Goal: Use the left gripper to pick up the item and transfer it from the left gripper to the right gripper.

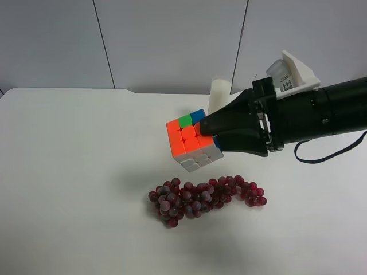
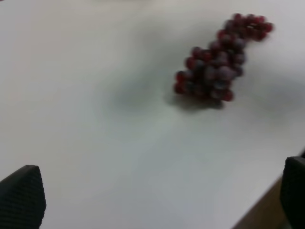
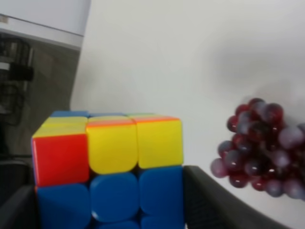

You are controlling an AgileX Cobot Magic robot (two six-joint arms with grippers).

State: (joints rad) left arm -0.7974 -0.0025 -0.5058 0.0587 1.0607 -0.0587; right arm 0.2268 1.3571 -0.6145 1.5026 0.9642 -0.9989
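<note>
Likely light, rigid, slick-faced cube (image 1: pixel 186 137), clamped across flat opposite faces in right end effector (image 1: pixel 211 137); left end effector (image 2: pixel 157 195) agape, empty.

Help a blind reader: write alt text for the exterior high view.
Black pointed right gripper with white housing clamps a multicoloured puzzle cube above a white table; dark red grapes lie in front, a white cylindrical candle behind.

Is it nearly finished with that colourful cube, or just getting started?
Looks almost over. Done: the cube is off the table and gripped by the right fingers. In hand: holding it aloft. The left fingers are open and empty, so the handover seems complete; little remains.
</note>
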